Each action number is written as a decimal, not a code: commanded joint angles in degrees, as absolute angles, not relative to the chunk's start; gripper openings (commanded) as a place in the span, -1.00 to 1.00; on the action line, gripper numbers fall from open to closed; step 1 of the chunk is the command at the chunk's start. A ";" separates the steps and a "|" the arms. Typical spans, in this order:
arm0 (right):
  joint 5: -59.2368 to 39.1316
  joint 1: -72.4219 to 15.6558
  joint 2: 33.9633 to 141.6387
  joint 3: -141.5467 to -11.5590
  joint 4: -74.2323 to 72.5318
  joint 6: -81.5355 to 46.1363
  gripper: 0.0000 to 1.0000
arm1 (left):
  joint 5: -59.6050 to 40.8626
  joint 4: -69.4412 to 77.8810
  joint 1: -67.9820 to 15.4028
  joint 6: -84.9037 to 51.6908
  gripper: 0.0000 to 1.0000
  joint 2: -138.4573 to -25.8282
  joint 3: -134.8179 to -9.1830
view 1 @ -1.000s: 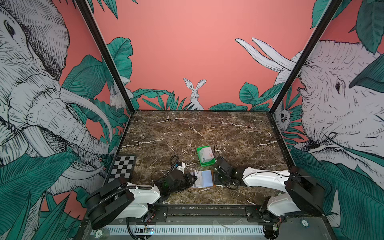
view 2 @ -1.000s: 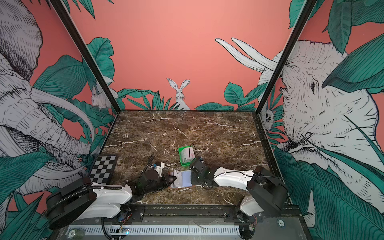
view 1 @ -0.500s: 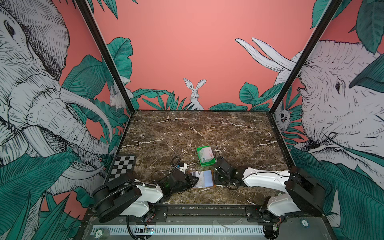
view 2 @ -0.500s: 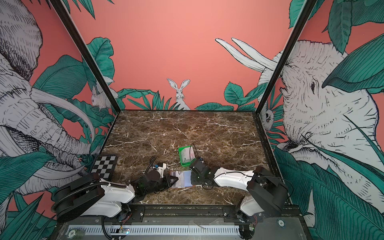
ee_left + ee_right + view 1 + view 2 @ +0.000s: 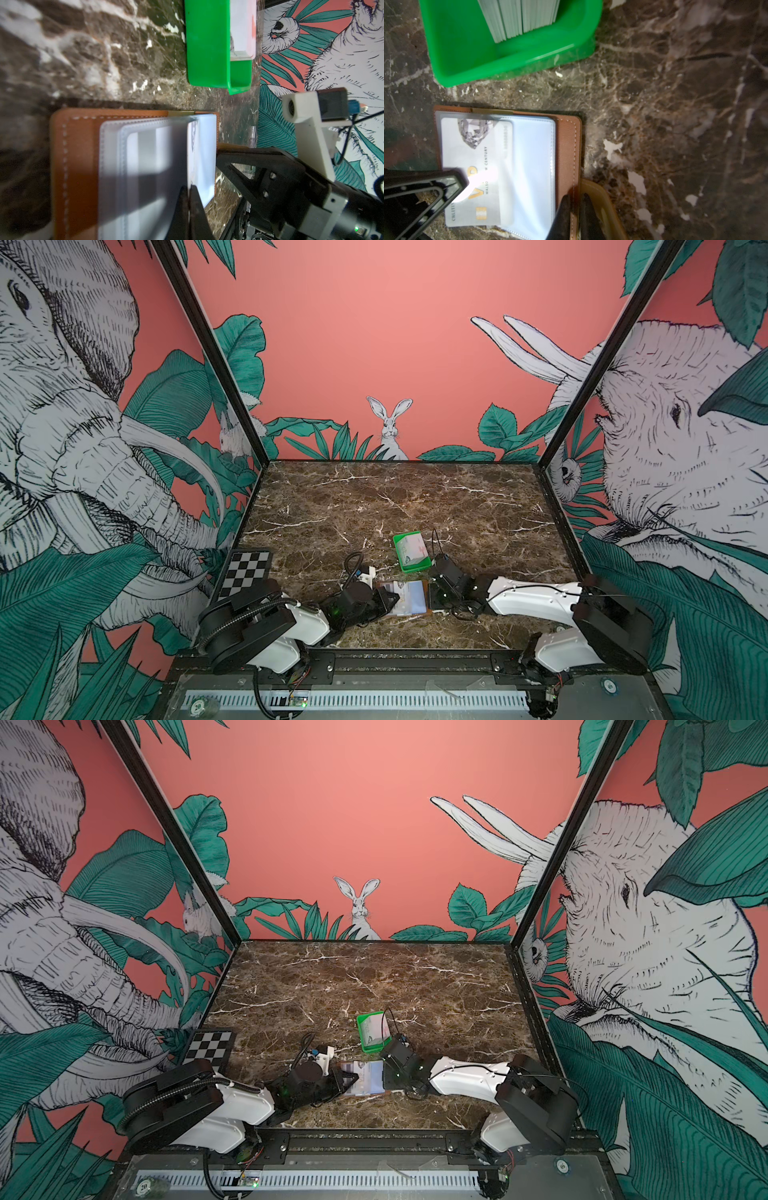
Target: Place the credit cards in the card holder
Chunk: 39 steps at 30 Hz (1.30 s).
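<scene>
The tan-brown card holder (image 5: 569, 145) lies open on the marble near the front, seen in both top views (image 5: 411, 612) (image 5: 365, 1093). My right gripper (image 5: 574, 199) is shut on its leather cover edge, beside the snap tab (image 5: 602, 203). My left gripper (image 5: 189, 192) is shut on a white credit card (image 5: 471, 162) with a diamond print. That card lies over the clear sleeves (image 5: 145, 166), its far part among them. More credit cards (image 5: 519, 18) stand stacked in the tray. In a top view the left gripper (image 5: 388, 598) and the right gripper (image 5: 431, 598) flank the holder.
A bright green tray (image 5: 409, 568) (image 5: 207, 52) sits just behind the holder, close to the right wrist. A checkerboard plate (image 5: 247, 578) lies at the left wall. Patterned walls enclose the marble table (image 5: 395, 497) on three sides.
The left arm has edged to the right, carrying the card further over the holder's sleeves. The right arm and the holder have stayed put.
</scene>
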<state>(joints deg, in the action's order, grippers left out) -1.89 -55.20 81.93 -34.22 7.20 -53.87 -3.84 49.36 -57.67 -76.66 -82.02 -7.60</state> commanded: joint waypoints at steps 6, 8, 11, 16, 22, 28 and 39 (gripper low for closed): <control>-0.70 -55.94 83.48 -31.91 8.50 -55.89 -0.79 | -6.25 40.41 -58.34 -77.20 -0.78 -82.83 -10.41; -0.58 -55.96 83.49 -31.90 8.57 -55.90 -0.79 | -7.07 35.47 -58.36 -76.40 -0.70 -81.83 -12.11; -0.17 -55.93 83.37 -31.97 9.22 -55.90 -0.80 | -7.28 28.88 -58.36 -75.70 -0.65 -80.29 -13.71; 0.14 -55.92 83.89 -32.26 9.98 -55.90 -0.80 | -6.71 21.27 -58.36 -74.69 -0.55 -77.87 -15.11; 0.40 -55.90 84.26 -32.82 10.59 -55.57 -0.80 | -4.23 11.89 -58.21 -73.66 -0.34 -74.73 -16.47; 0.85 -55.91 84.55 -33.48 11.51 -55.12 -0.80 | -3.12 5.41 -58.18 -71.20 -0.28 -73.71 -19.50; 1.17 -55.93 84.16 -33.42 12.09 -54.77 -0.81 | -5.88 6.94 -57.66 -66.84 -0.21 -80.25 -24.32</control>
<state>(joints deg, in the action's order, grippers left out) -0.40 -55.53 82.50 -34.48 6.90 -55.24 -6.17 13.08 -58.02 -69.45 -78.24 -24.14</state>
